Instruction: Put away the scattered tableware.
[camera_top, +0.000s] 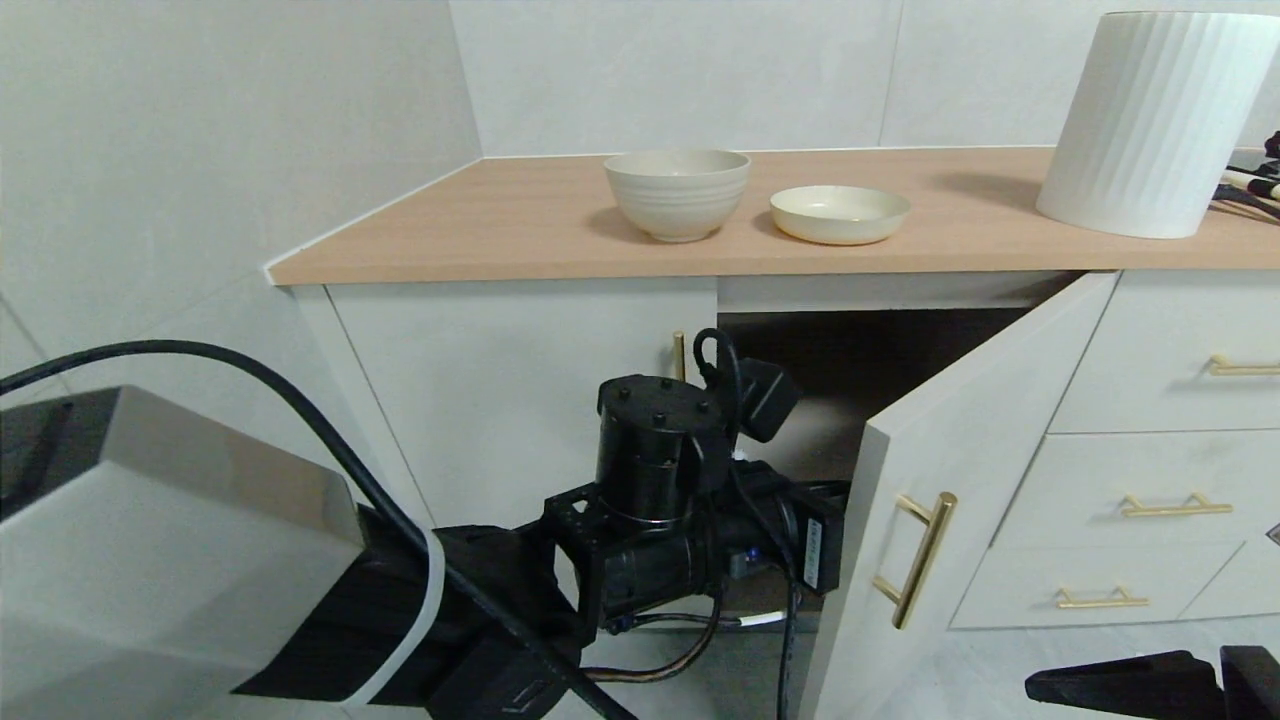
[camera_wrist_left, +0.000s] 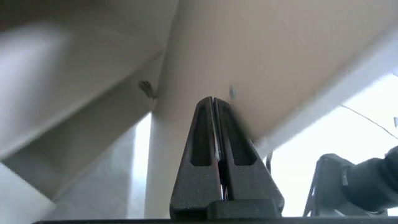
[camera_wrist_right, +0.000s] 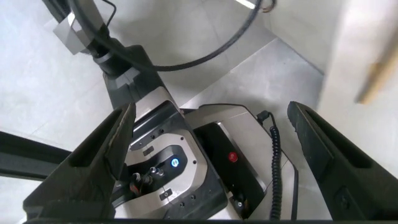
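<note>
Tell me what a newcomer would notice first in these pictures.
A ribbed cream bowl and a shallow dish stand side by side on the wooden countertop. Below them a cabinet door hangs open, with the left arm low in front of the opening.

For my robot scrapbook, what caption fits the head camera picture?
Bowl and shallow dish sit on the counter above an open cabinet door, left arm at the opening.

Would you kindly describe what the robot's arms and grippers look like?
The left arm is black with a grey shell, a white band and black cables. The left gripper has black, tapered, slotted jaws; the right gripper, black wedge-shaped ones.
</note>
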